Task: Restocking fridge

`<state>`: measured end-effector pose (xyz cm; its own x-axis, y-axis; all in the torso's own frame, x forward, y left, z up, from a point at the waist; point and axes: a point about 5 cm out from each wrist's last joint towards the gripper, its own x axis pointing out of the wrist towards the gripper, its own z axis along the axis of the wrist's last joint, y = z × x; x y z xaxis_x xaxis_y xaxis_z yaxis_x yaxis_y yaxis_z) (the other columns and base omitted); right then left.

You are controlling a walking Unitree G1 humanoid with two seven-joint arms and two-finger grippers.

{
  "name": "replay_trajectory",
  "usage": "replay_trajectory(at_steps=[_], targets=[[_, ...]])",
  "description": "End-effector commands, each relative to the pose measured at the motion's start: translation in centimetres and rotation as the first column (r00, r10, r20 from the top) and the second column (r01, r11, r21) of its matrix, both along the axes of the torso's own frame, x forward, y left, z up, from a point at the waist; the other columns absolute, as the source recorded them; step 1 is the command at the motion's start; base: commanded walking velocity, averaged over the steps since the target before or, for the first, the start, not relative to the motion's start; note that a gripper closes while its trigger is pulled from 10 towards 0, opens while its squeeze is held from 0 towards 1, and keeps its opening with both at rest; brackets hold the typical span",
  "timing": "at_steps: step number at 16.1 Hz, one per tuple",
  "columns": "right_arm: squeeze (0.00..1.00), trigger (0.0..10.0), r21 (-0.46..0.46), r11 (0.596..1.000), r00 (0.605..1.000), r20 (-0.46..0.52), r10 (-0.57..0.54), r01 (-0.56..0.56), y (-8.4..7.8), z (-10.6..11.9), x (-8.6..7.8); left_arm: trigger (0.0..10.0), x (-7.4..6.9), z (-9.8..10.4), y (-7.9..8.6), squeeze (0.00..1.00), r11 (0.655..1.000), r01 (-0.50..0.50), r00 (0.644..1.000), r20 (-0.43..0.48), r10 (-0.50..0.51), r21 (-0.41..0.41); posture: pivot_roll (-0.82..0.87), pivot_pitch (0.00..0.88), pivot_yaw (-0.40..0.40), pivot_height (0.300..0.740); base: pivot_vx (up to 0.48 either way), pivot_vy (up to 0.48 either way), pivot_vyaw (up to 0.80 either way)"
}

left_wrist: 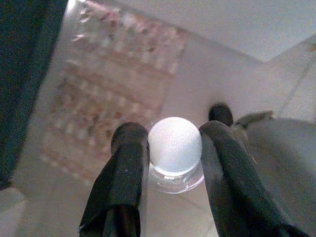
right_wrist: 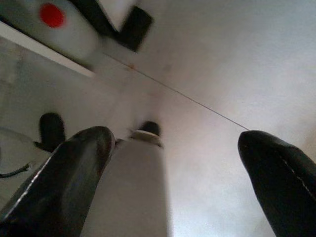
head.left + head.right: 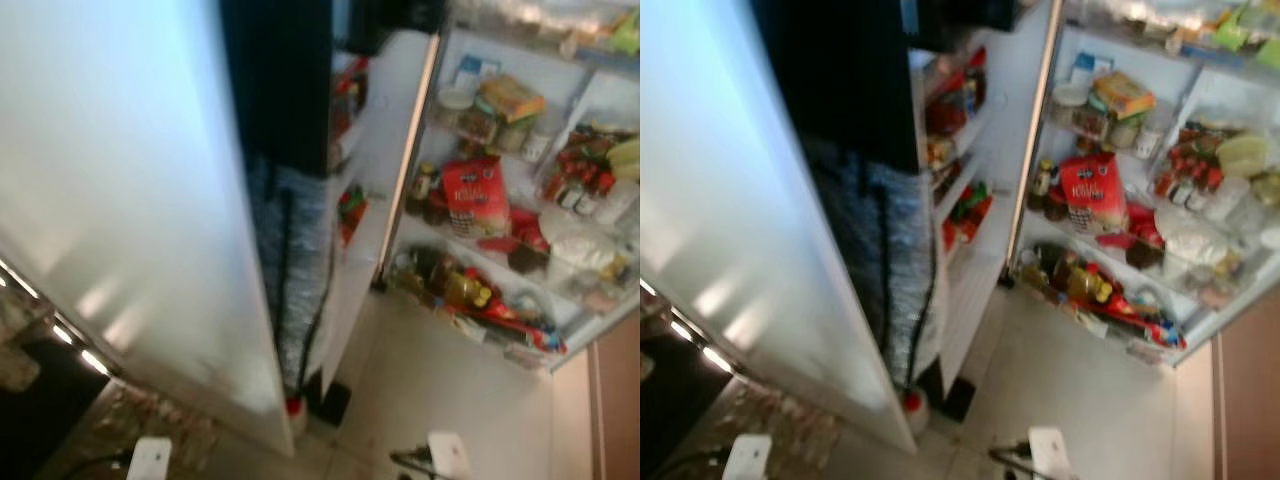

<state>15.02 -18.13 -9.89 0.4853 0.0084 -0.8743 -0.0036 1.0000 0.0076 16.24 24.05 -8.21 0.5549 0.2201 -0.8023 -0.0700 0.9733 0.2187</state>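
A person (image 3: 288,200) stands between the open fridge door (image 3: 130,200) and crowded shelves (image 3: 500,230).

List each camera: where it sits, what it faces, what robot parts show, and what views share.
Left eye, head: down at open fridge.
Right eye, head: same fridge, red bag on shelf.
Left wrist: along the left gripper, fingers closed on white-capped bottle, floor below.
Right wrist: along the open right gripper, pale floor beyond.
Both eyes share the fridge.

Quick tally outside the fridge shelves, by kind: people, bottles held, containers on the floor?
Person: 1
White-capped bottle, held in the left gripper: 1
Red-capped container on the floor: 1
Held in the open right gripper: 0
Total: 3
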Motion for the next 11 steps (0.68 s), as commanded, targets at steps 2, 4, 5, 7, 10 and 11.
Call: replay_trajectory(at_steps=[2, 4, 5, 7, 10, 11], targets=[[0.00, 10.0, -0.012, 1.000, 1.000, -0.007, -0.014, 0.014, 0.04, -0.15, -0.37, 10.0, -0.48, -0.16, 0.24, 0.00, 1.000, 0.024, 0.999, -0.027, -0.023, 0.014, 0.01, 0.053, 0.002, 0.736, 0.000, -0.454, 0.00], [0.00, 10.0, -0.007, 1.000, 1.000, -0.005, -0.005, 0.005, 0.05, -0.16, -0.41, 10.0, -0.52, -0.18, 0.23, 0.00, 1.000, 0.023, 0.999, -0.028, -0.023, 0.013, 0.02, 0.047, 0.001, 0.736, 0.000, -0.454, 0.40], [0.00, 10.0, -0.012, 1.000, 1.000, -0.001, 0.016, -0.016, 0.06, -0.15, -0.42, 10.0, -0.58, -0.20, 0.23, 0.00, 1.000, 0.022, 0.999, -0.028, -0.022, 0.012, 0.02, 0.043, 0.001, 0.736, 0.000, -0.442, 0.80], [0.00, 10.0, -0.006, 1.000, 1.000, -0.001, 0.010, -0.010, 0.07, -0.16, -0.47, 10.0, -0.64, -0.23, 0.19, 0.00, 1.000, 0.022, 0.999, -0.029, -0.022, 0.013, 0.01, 0.033, -0.001, 0.736, 0.000, -0.435, 0.80], [0.00, 10.0, 0.017, 0.998, 0.998, 0.018, -0.059, 0.058, -0.32, -0.03, -0.26, 10.0, -0.62, -0.25, 0.11, 0.00, 1.000, 0.022, 0.999, -0.028, -0.021, 0.012, 0.01, 0.025, -0.006, 0.736, 0.000, -0.425, 0.74], [0.00, 10.0, 0.028, 0.997, 0.998, 0.019, -0.066, 0.065, -0.31, -0.01, -0.23, 10.0, -0.61, -0.25, 0.09, 0.00, 1.000, 0.022, 0.999, -0.027, -0.021, 0.012, 0.01, 0.026, -0.006, 0.736, 0.000, -0.420, 0.00]])
